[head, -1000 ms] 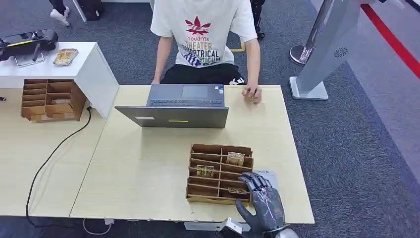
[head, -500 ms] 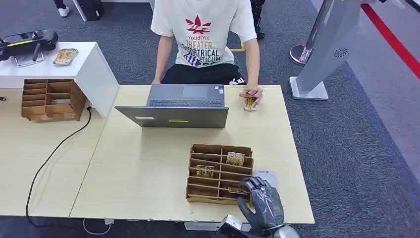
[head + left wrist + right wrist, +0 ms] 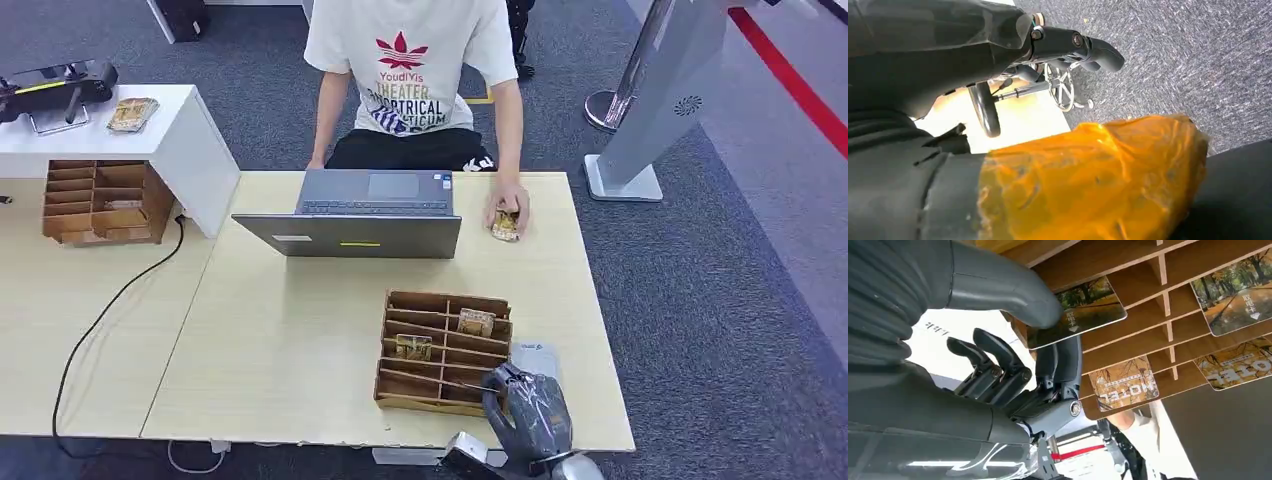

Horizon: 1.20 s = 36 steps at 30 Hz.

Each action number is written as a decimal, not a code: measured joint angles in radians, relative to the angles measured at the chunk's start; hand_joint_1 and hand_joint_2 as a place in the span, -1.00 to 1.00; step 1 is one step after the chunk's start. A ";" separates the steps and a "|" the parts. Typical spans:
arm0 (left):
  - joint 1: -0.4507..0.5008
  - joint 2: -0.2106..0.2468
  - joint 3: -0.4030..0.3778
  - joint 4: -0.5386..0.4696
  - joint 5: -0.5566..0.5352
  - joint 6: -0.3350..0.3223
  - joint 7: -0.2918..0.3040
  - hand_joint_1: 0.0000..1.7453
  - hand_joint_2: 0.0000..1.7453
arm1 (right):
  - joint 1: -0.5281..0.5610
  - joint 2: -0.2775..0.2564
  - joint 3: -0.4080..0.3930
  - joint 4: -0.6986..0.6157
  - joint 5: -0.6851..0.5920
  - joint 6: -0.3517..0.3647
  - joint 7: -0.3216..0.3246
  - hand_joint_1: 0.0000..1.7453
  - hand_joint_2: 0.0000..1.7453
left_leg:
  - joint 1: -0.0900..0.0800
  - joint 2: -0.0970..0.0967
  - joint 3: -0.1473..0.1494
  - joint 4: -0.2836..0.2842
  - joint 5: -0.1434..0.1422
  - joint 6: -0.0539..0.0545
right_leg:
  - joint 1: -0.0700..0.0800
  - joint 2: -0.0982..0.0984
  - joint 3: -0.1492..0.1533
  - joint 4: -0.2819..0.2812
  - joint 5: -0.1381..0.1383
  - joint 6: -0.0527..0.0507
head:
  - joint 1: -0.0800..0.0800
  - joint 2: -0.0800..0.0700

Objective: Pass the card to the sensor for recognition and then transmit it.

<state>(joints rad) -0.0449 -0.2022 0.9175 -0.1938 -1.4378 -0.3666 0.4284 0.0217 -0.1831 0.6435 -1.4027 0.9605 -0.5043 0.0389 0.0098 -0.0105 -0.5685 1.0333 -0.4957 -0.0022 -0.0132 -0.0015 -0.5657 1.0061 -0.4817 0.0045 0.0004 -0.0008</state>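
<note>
The robot's right hand (image 3: 527,412) stays at the wooden rack (image 3: 440,352), fingers now curled around a card (image 3: 1083,310); the seated person's hand (image 3: 507,212) lowers another card (image 3: 505,226) onto the table (image 3: 300,330).

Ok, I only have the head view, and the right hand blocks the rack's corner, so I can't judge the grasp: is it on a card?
Observer: Yes. In the right wrist view the right hand pinches a card, with the thumb on its printed face.
Operator: Is the card out of the rack?
Observer: No. Its far edge sits inside a compartment of the wooden rack.
Operator: What is printed on it?
Observer: An autumn tree picture with a small white arrow.
</note>
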 joint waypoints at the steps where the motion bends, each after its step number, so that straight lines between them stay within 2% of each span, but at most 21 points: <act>1: 0.000 0.000 0.000 0.000 0.000 0.000 0.000 -1.00 -1.00 | 0.000 0.000 -0.001 0.000 -0.001 0.000 0.000 1.00 1.00 | 0.000 0.000 0.000 0.000 0.000 0.000 | 0.000 0.000 0.000 0.000 0.000 0.000 | 0.000 0.000; 6: 0.000 0.000 0.000 0.000 -0.002 0.000 0.000 -1.00 -1.00 | 0.000 0.000 -0.005 -0.003 -0.027 -0.003 -0.016 1.00 1.00 | 0.000 0.000 0.000 0.000 0.000 0.000 | 0.000 0.000 0.000 0.000 0.000 0.000 | 0.000 0.000; 9: 0.000 0.000 0.000 0.000 -0.001 0.000 0.000 -1.00 -1.00 | 0.001 0.000 -0.015 -0.025 -0.099 0.007 -0.057 1.00 1.00 | 0.000 0.000 0.000 0.000 0.000 0.000 | 0.000 0.000 0.000 0.000 0.000 0.000 | 0.000 0.000; 17: 0.001 0.000 0.006 0.000 0.004 0.000 -0.009 -1.00 -1.00 | 0.021 0.000 -0.072 -0.184 -0.364 0.089 -0.195 1.00 1.00 | 0.000 0.000 0.000 0.000 0.000 0.000 | 0.000 0.000 0.000 0.000 0.000 0.000 | 0.000 0.000; 22: 0.001 0.000 0.008 0.000 0.005 0.000 -0.012 -1.00 -1.00 | 0.044 0.000 -0.113 -0.290 -0.478 0.127 -0.242 1.00 1.00 | 0.000 0.000 0.000 0.000 0.000 0.000 | 0.000 0.000 0.000 0.000 0.000 0.000 | 0.000 0.000; 29: 0.002 0.000 0.010 0.000 0.004 -0.001 -0.020 -1.00 -1.00 | 0.077 -0.010 -0.167 -0.389 -0.721 0.242 -0.332 1.00 1.00 | 0.000 0.000 0.000 0.000 0.000 0.000 | 0.000 0.000 0.000 0.000 0.000 0.000 | 0.000 0.000; 36: 0.002 0.001 0.010 0.000 -0.005 -0.003 -0.021 -1.00 -1.00 | 0.085 -0.013 -0.201 -0.436 -0.772 0.297 -0.363 1.00 1.00 | 0.000 0.000 0.000 0.000 0.000 0.000 | 0.000 0.000 0.000 0.000 0.000 0.000 | 0.000 0.000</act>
<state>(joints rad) -0.0431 -0.2014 0.9274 -0.1938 -1.4424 -0.3693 0.4070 0.1069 -0.1961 0.4429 -1.8387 0.1884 -0.2075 -0.3243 0.0097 -0.0106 -0.5685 1.0334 -0.4957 -0.0021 -0.0132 -0.0015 -0.5659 1.0061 -0.4817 0.0045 0.0004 -0.0008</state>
